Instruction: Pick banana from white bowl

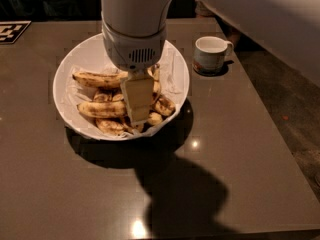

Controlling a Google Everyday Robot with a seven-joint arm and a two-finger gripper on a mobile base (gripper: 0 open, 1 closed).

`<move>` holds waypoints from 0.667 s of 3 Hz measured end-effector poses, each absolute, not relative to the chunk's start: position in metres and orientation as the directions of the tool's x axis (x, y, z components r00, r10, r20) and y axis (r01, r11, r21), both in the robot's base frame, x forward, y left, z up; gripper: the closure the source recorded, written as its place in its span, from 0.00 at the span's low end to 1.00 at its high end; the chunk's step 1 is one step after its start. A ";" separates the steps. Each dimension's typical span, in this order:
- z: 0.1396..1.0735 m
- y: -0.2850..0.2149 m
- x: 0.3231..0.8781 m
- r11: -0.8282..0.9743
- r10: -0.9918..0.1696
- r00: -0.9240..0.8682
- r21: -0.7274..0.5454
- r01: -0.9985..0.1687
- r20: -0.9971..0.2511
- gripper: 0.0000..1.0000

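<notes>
The white bowl sits on the brown table, lined with crumpled white paper and holding several spotted bananas. A long, nearly straight mottled banana lies across the bowl's middle left. Another long banana lies above it, and short stubby ones lie at the right. My gripper hangs from the big white wrist and reaches down over the middle of the bowl. Its tip is still above the bananas, right over the straight banana's right end. The gripper hides that end and the fruit behind it.
A small white mug with a handle stands on the table to the right of the bowl. A black-and-white marker lies at the table's far left corner. The table's right edge drops to a dark floor.
</notes>
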State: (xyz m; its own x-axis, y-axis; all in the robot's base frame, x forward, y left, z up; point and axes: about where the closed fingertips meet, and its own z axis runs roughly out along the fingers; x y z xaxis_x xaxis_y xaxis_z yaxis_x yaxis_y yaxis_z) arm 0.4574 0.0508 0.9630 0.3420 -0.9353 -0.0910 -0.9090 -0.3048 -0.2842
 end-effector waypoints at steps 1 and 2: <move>0.953 0.050 0.463 -0.302 -0.937 0.335 -0.256 -0.918 -0.096 0.26; 0.938 0.055 0.470 -0.314 -0.936 0.340 -0.217 -0.924 -0.091 0.42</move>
State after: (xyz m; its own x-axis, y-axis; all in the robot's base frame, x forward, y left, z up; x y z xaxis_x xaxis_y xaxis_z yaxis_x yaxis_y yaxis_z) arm 0.4697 0.0546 0.9377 0.3395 -0.9362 -0.0910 -0.9243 -0.3141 -0.2168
